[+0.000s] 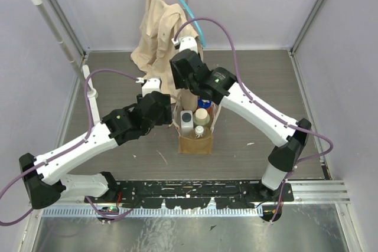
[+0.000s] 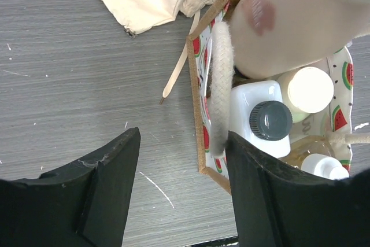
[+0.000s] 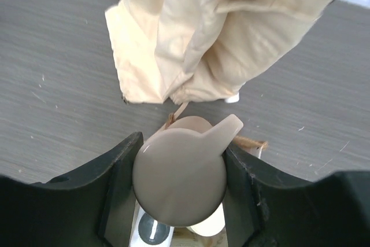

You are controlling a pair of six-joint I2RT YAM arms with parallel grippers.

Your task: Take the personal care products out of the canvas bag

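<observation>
The small tan canvas bag looks coarsely woven. The peach plastic pump top is smooth and matt. The grey bench shows wood grain.

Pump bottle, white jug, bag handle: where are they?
pump bottle (image 3: 179, 186), right wrist view, on its flat pump top.
white jug (image 2: 245, 102), left wrist view, on its white shoulder.
bag handle (image 2: 220, 79), left wrist view, on the rope's middle.

The right arm sat over the back of the bag in the top view, so the orange bottle was just a blue sliver. Left wrist cam: pump bottle was a blurry blob cropped up top, clear bottle at the lower right. Right wrist: pump head hid its own body.
</observation>
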